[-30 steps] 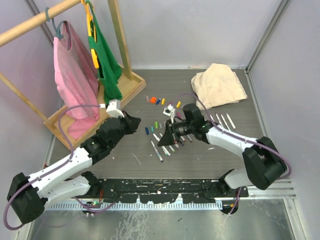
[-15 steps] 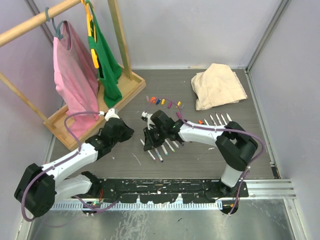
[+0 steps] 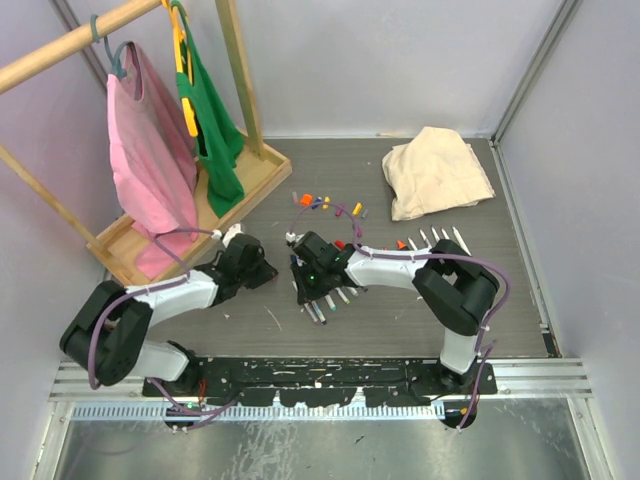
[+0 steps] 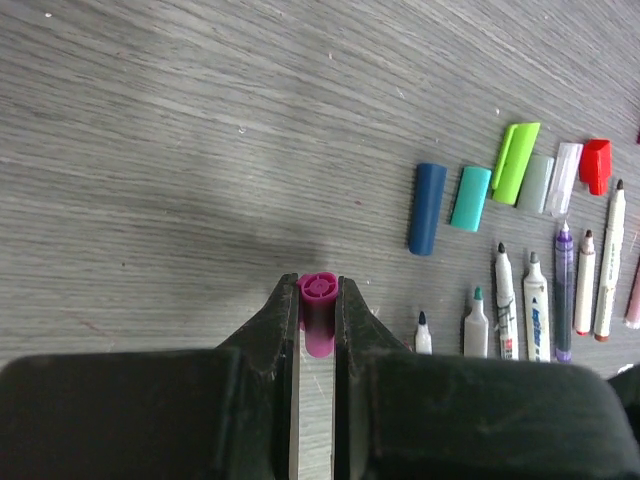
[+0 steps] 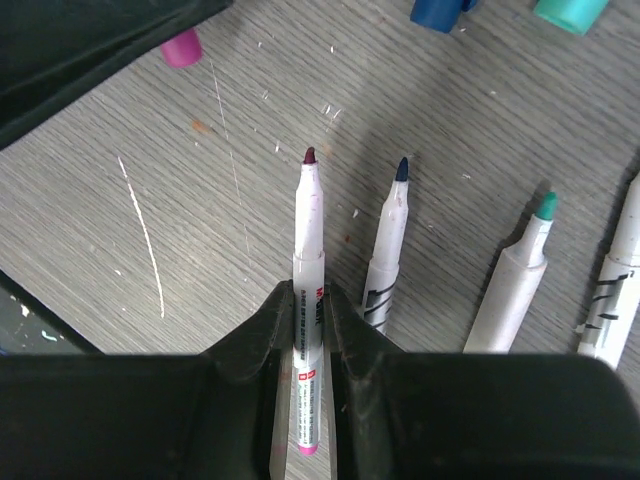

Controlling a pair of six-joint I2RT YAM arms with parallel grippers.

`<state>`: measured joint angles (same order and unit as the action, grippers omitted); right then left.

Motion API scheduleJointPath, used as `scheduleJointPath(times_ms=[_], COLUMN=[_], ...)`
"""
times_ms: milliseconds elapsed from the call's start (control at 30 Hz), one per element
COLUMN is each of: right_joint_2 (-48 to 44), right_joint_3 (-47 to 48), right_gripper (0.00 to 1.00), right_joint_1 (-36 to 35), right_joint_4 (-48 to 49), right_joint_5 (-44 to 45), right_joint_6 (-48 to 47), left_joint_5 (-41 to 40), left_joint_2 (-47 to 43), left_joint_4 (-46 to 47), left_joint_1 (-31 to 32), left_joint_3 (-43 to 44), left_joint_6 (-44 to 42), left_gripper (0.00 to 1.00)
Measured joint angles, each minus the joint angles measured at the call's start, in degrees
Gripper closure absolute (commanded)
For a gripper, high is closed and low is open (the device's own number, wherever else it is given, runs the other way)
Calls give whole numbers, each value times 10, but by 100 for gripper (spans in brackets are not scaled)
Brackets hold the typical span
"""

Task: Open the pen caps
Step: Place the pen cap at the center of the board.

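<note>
The grey table [image 3: 400, 320] holds a wooden clothes rack [image 3: 250, 185] far left of the row of bare pens [image 3: 330, 300]. A folded beige cloth [image 3: 438, 172] lies beyond that row to the right.

The left gripper [image 4: 318, 297] sits just left of the row. Its jaws are pinched almost together on a magenta cap [image 4: 319, 312], a short stubby tube with its round end showing. The right gripper [image 5: 308, 300] is over the row, clamped tight on a white pen [image 5: 309, 235] with a bare dark red tip.

Loose caps lie side by side past the row's tips: dark blue [image 4: 428, 207], teal [image 4: 470, 198], bright green [image 4: 514, 162], a pale one, a clear one and red [image 4: 595, 165]. A further scatter [image 3: 318, 202] of orange, yellow and blue lies beyond the row.

The magenta cap's lower part is hidden between the fingers [image 4: 280, 320]. From above, the arms cover part of the row, and the far caps are too small to count. The right wrist view cuts off the blue and teal caps at its top edge.
</note>
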<state>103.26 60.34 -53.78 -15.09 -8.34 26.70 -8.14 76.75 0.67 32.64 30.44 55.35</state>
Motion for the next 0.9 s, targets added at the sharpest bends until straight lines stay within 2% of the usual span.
scheduleJointPath(times_ms=[167, 233, 467, 567, 633, 900], right_joint_2=[9, 14, 20, 24, 28, 33], right_joint_3=[12, 19, 28, 33, 38, 44], right_gripper=[78, 76, 66, 66, 66, 65], right_joint_1=[-5, -5, -5, -6, -6, -6], right_joint_4=[-4, -4, -5, -4, -4, -5], right_joint_5=[16, 18, 17, 15, 14, 8], right_joint_6=[1, 1, 2, 2, 2, -1], left_joint_5=[1, 0, -4, -4, -4, 0], left_joint_2=[46, 61, 86, 94, 99, 100], left_joint_4=[16, 26, 38, 44, 49, 55], left_joint_1=[-3, -4, -9, -9, -9, -9], left_joint_3=[16, 24, 40, 45, 48, 49], left_joint_6=[15, 22, 34, 38, 39, 40], left_gripper=[94, 90, 82, 80, 75, 69])
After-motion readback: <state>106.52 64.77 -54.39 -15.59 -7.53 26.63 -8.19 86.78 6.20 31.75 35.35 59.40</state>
